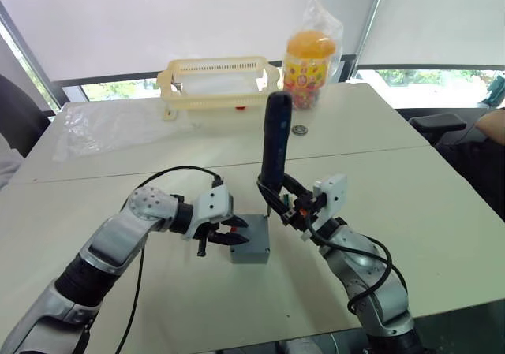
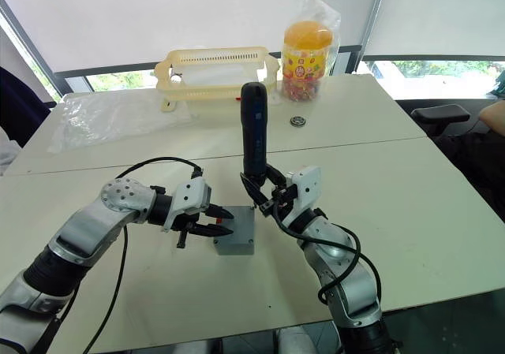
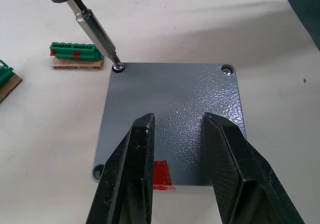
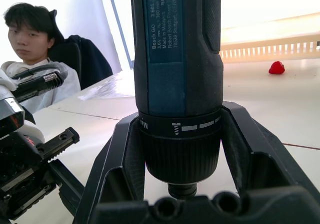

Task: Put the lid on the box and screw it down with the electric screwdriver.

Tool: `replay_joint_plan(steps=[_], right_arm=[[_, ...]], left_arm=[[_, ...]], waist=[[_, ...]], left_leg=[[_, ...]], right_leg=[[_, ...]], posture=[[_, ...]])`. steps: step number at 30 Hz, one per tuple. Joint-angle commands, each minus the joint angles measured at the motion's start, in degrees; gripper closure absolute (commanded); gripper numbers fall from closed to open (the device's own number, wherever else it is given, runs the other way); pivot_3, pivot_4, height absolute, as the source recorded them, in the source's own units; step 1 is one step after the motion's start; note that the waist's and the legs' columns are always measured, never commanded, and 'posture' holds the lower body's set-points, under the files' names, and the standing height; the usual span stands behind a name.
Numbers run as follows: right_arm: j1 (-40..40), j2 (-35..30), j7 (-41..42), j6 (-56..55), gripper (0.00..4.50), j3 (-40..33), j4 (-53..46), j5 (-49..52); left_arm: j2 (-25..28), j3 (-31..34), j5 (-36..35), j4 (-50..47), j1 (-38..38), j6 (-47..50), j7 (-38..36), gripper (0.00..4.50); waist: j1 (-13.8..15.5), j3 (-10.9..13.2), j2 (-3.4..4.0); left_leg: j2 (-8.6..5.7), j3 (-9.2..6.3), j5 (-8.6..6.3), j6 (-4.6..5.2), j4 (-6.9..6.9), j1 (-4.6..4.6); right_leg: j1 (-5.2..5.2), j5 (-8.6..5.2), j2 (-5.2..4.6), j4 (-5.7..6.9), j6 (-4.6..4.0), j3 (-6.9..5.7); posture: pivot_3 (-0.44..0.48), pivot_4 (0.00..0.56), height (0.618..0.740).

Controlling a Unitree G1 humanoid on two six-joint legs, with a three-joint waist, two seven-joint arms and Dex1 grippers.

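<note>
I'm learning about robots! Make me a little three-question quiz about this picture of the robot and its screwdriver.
1. True or false: the flat square grey plastic lid already lies on the small grey plastic box.
2. Which gripper holds the slim dark blue-black electric screwdriver? A) left B) right
3. Fill in: the screwdriver's thin metal bit rests on a screw at one ____ of the lid.

Key: 1 true. 2 B, the right gripper; the left gripper sits open at the lid. 3 corner.

white tables, drawn blinds, bright windows
</note>
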Motion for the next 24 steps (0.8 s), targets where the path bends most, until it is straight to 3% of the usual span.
replay_joint_plan(steps=[1, 24], right_arm=[[-2.1, 0.9, -0.3, -2.2, 2.78, -0.7, -4.0, 0.3], [-1.5, 1.5, -1.5, -0.7, 2.78, 0.4, -6.2, 1.2]], left_arm=[[0.2, -1.6, 1.5, 1.2, 1.2, 1.6, 0.1, 3.0], [-0.6, -2.0, 1.9, 2.5, 0.9, 1.4, 0.0, 3.0]], waist=[[0.0, 0.0, 0.0], [0.1, 0.0, 0.0]], left_leg=[[0.0, 0.0, 0.0, 0.0, 0.0, 0.0], [0.0, 0.0, 0.0, 0.0, 0.0, 0.0]], right_leg=[[0.0, 0.0, 0.0, 0.0, 0.0, 0.0], [0.02, -0.01, -0.01, -0.03, 0.0, 0.0]], posture=[[0.0, 0.15, 0.74], [0.0, 0.15, 0.74]])
